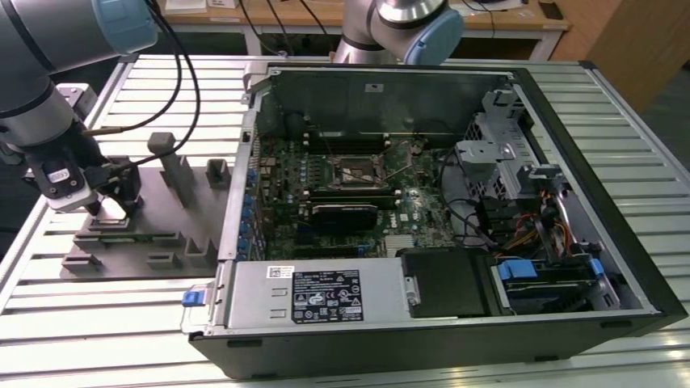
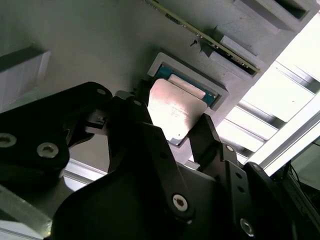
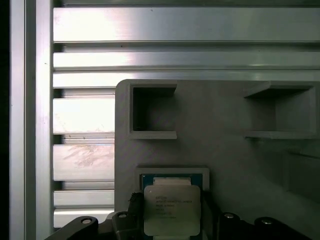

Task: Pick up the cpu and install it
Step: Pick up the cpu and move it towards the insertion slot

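The cpu (image 3: 171, 212), a small square chip with a silvery top plate, lies in a shallow pocket of the grey fixture tray (image 1: 161, 238) at the exterior view's left. My gripper (image 1: 109, 212) is down on that tray. In both wrist views its black fingers (image 3: 134, 206) stand against two opposite sides of the cpu (image 2: 176, 105), which still sits level in its pocket, so the gripper (image 2: 170, 124) is part open around it. The open processor socket (image 1: 354, 170) shows in the middle of the motherboard.
The open computer case (image 1: 431, 202) lies on the slatted aluminium table (image 1: 647, 105), with a power supply (image 1: 313, 295) along its near side. Upright posts (image 1: 167, 158) and empty square recesses (image 3: 152, 112) rise from the tray. A second arm (image 1: 393, 24) stands behind the case.
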You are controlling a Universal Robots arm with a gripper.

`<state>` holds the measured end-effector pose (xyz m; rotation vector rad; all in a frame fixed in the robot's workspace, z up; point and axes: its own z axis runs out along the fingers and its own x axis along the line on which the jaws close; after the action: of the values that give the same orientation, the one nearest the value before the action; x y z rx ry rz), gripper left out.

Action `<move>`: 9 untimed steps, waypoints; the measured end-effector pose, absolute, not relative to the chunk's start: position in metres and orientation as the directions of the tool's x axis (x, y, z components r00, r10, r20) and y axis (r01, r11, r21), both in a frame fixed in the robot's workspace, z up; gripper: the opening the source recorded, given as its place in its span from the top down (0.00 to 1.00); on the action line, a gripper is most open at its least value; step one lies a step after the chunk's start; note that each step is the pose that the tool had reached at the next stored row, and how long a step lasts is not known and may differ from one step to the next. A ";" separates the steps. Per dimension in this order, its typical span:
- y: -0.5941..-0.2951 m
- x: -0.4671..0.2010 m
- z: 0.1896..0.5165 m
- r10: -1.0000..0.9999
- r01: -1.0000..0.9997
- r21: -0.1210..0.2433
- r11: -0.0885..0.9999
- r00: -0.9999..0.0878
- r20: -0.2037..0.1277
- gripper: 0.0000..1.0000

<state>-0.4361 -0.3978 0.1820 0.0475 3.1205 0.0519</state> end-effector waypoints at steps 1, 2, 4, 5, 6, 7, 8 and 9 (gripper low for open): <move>-0.398 -0.436 0.182 0.031 0.030 0.034 0.999 -0.999 -0.020 0.42; -0.398 -0.436 0.182 0.031 0.030 0.034 0.999 -0.999 -0.020 0.46; -0.398 -0.436 0.182 0.031 0.030 0.034 0.999 -0.999 -0.020 0.46; -0.398 -0.436 0.182 0.031 0.030 0.034 0.999 -0.999 -0.020 0.46; -0.398 -0.436 0.182 0.031 0.030 0.034 0.999 -0.999 -0.020 0.46; -0.398 -0.436 0.182 0.031 0.030 0.034 0.999 -0.999 -0.020 0.46; -0.398 -0.436 0.182 0.031 0.030 0.034 0.999 -0.999 -0.020 0.46; -0.398 -0.436 0.183 0.031 0.030 0.034 0.999 -0.999 -0.020 0.46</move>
<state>-0.4360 -0.3978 0.1825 0.0476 3.1202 0.0521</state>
